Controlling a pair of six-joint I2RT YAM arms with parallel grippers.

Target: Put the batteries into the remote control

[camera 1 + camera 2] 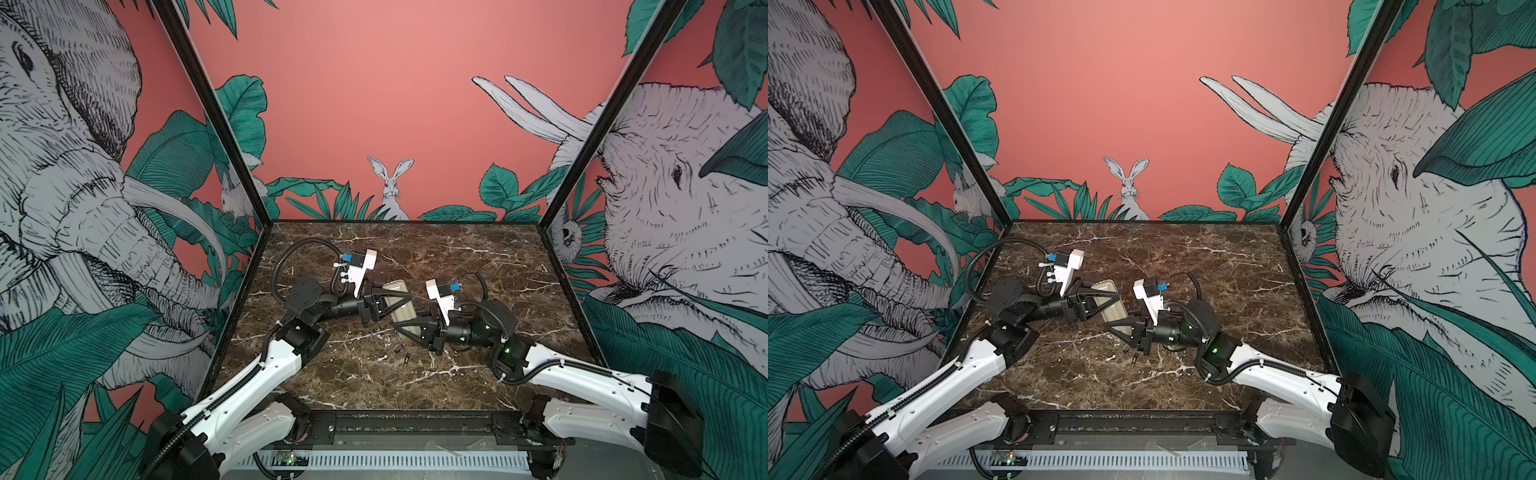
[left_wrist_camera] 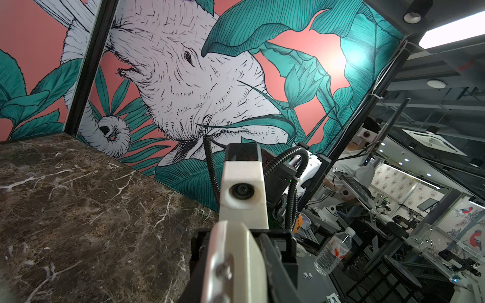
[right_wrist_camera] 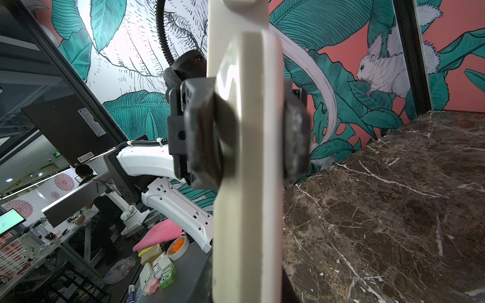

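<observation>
Plainly, my left hand [image 1: 400, 299] and right hand [image 1: 409, 328] were both clamped on the remote control [image 1: 404, 316], one end each, holding it over the desk's [image 1: 457, 257] middle, I judged to pass it from my right hand to my left. The batteries [image 1: 406, 360] lay loose nearer the front edge.
</observation>
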